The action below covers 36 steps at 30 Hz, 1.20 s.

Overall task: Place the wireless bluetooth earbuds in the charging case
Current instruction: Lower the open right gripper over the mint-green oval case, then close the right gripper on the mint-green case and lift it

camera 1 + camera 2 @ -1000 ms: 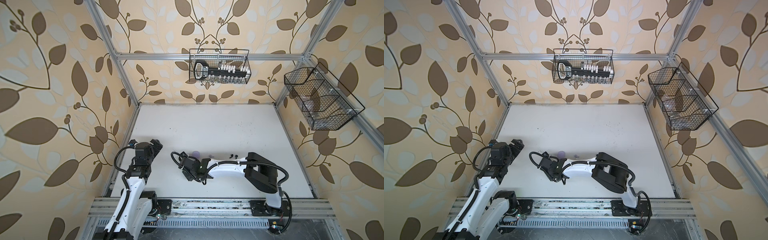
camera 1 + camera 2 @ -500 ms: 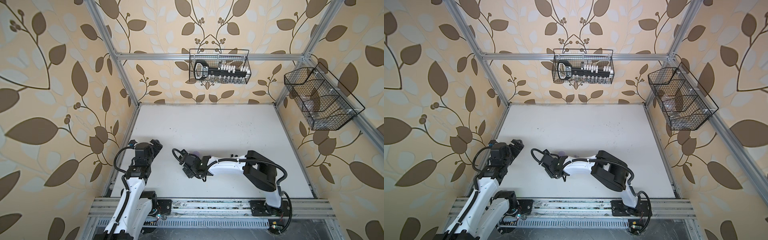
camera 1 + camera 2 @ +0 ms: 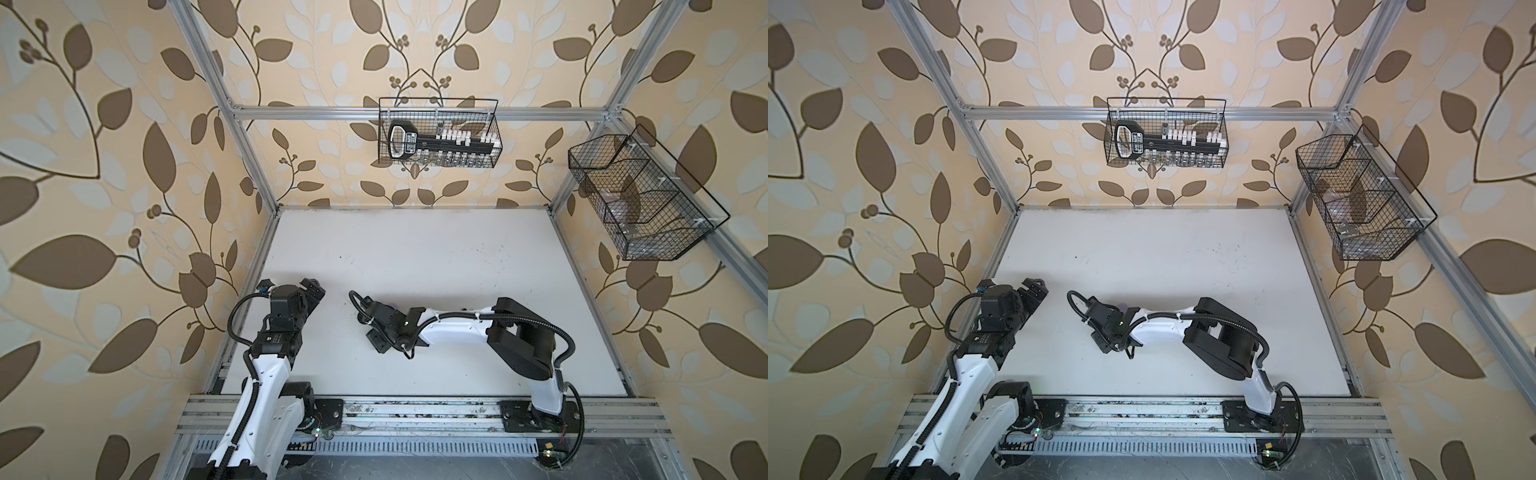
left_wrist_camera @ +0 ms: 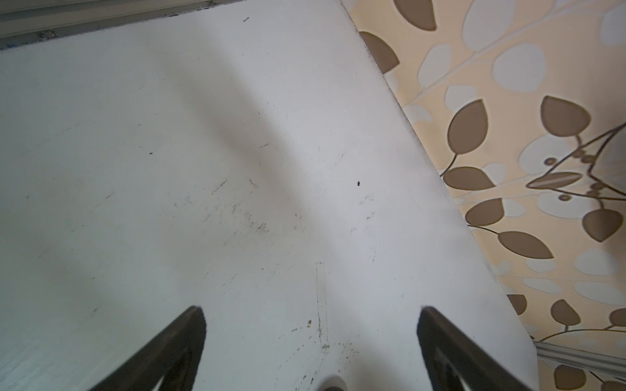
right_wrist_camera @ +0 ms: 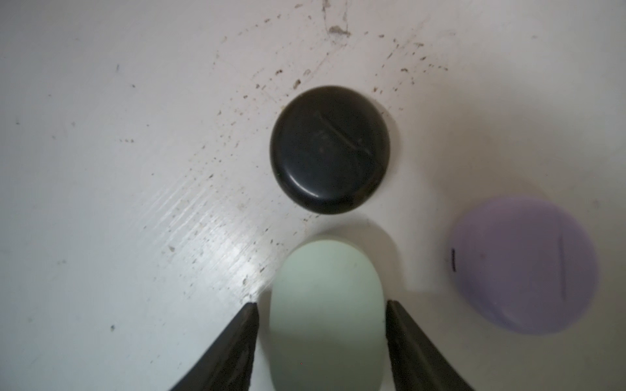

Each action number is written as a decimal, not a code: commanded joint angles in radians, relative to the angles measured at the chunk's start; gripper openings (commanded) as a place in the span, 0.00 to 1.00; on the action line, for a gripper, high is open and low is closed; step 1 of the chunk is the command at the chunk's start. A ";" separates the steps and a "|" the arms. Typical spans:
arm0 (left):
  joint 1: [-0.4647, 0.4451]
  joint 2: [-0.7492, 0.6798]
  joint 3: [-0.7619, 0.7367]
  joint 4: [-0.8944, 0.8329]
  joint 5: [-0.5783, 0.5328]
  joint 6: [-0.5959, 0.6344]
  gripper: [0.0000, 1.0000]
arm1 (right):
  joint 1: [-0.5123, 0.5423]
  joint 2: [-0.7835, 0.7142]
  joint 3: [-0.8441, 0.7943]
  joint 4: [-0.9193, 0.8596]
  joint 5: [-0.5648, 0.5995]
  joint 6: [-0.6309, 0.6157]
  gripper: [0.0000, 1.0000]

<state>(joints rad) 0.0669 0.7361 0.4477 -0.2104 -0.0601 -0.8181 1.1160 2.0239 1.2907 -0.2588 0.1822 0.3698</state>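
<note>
Mint case (image 5: 327, 270), pale green-white, between the right claw's (image 5: 321, 304) black fingers (image 5: 233, 342); black case (image 5: 330, 149), glossy, beyond its tips; lavender case (image 5: 523, 267) beside it. Table (image 5: 101, 169) — white, brown-flecked. Walls (image 3: 104, 166) — tan, brown and cream leaves; wire baskets (image 3: 438, 133), black.

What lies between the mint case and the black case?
Nothing: the right wrist view shows only bare white table between the mint case and the black case.

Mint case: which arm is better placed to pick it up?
Right. The right gripper straddles the mint case, a finger on each side; the left gripper hangs open over the table, nothing between its fingers.
</note>
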 commanded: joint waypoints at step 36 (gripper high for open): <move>0.007 0.025 0.035 0.045 0.022 0.000 0.99 | -0.003 -0.060 -0.044 0.033 0.035 -0.035 0.59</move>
<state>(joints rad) 0.0669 0.7544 0.4477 -0.1997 -0.0505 -0.8181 1.1160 1.9888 1.2659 -0.2306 0.2058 0.3462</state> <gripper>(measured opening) 0.990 0.589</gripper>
